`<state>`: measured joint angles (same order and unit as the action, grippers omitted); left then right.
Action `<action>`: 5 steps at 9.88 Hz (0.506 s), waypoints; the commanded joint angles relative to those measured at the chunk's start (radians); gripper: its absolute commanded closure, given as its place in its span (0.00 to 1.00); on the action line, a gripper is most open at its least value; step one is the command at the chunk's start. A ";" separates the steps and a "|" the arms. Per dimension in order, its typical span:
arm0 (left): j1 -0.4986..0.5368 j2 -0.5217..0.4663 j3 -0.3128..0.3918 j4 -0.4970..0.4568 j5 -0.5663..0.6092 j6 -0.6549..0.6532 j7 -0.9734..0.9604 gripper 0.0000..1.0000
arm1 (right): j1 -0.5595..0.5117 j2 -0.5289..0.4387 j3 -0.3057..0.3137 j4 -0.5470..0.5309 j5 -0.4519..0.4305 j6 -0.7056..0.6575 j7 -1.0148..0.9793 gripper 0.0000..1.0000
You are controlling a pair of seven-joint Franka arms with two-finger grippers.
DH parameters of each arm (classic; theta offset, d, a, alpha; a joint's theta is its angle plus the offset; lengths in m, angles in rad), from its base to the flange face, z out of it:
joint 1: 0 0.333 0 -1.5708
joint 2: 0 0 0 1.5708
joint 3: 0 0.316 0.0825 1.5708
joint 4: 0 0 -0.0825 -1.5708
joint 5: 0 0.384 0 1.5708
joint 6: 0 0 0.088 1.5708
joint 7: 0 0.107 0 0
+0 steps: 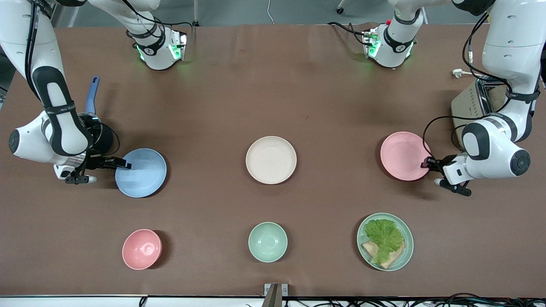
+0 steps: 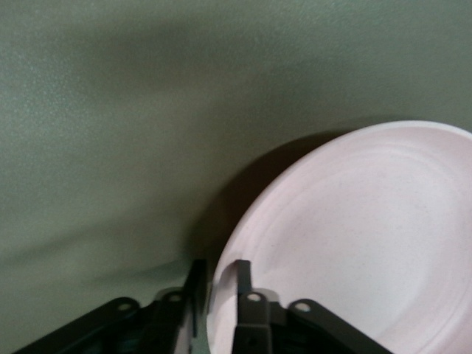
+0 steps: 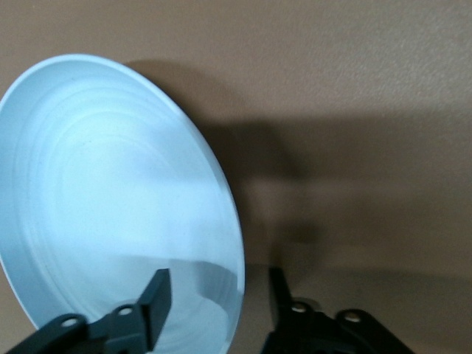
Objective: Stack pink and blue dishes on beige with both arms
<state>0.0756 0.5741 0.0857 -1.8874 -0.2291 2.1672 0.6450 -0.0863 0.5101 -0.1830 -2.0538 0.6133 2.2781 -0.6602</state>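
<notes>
From the front, the right arm is bending low over its end of the table, its right gripper (image 1: 114, 163) straddling the rim of the blue plate (image 1: 141, 172). The left arm is crouching likewise, the left gripper (image 1: 428, 163) closing on the pink plate (image 1: 403, 155) at its rim. The beige plate (image 1: 271, 160) is sitting between them, apart from both (all three are shallow, round and matte).

In the left wrist view, the fingers (image 2: 242, 284) are straddling the pink plate's (image 2: 354, 236) tilted edge, one inside, one outside.

In the right wrist view, the fingers (image 3: 156, 295) are bracketing the blue plate's (image 3: 110, 199) ringed rim, not visibly clamped on it.
</notes>
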 commanded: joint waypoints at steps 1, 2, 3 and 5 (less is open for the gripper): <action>0.018 -0.054 -0.001 -0.009 -0.019 -0.068 0.033 1.00 | -0.010 -0.019 -0.007 -0.014 0.037 -0.014 -0.025 0.95; 0.026 -0.094 -0.003 -0.007 -0.019 -0.111 0.035 1.00 | -0.007 -0.019 -0.025 0.009 0.039 -0.052 -0.024 0.98; 0.026 -0.143 -0.006 -0.003 -0.019 -0.157 0.030 1.00 | -0.006 -0.019 -0.045 0.048 0.040 -0.118 -0.022 0.99; 0.019 -0.251 -0.065 0.022 -0.021 -0.257 -0.020 1.00 | 0.003 -0.025 -0.093 0.137 0.040 -0.256 0.007 0.99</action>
<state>0.0939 0.3799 0.0662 -1.8558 -0.2373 1.9570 0.6498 -0.0861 0.5035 -0.2516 -1.9588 0.6326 2.0976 -0.6596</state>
